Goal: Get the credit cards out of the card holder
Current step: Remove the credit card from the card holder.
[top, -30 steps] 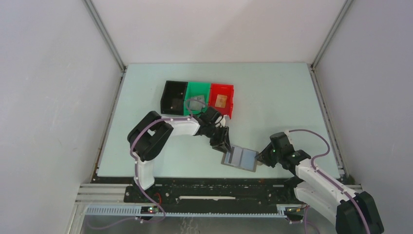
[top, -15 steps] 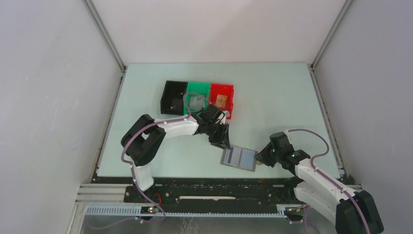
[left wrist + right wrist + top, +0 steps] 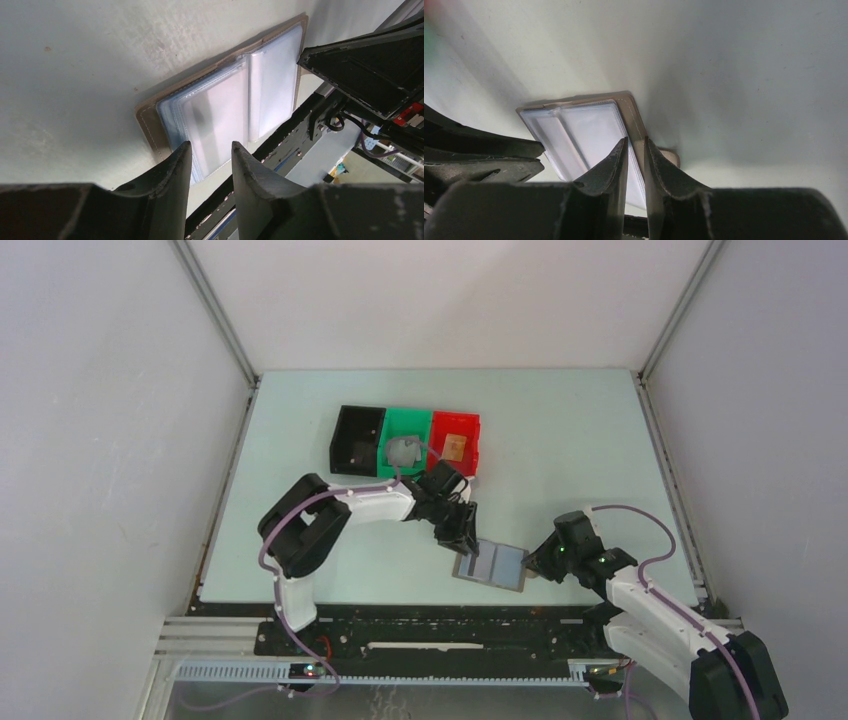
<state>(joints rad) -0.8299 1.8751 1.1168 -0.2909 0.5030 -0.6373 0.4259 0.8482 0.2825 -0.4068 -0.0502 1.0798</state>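
The card holder (image 3: 497, 565) lies open and flat on the table (image 3: 590, 440), toward 5 o'clock from its middle and close to the near edge. Its clear sleeves (image 3: 220, 115) look empty to me in both wrist views. At the holder's 3 o'clock edge my right gripper (image 3: 635, 142) is clamped on the tan border, pinning it as it did a second ago. Little has changed at the 10 o'clock corner: my left gripper (image 3: 465, 543) is still over the sleeve edge, jaws parted with nothing between them. Out at 11 o'clock, well apart, the tan-orange card (image 3: 455, 447) sits in the red bin (image 3: 468, 428), and a grey card (image 3: 402, 452) seems to lie in the green bin (image 3: 410, 422). I read this as a last check of the sleeves, with the task about finished.
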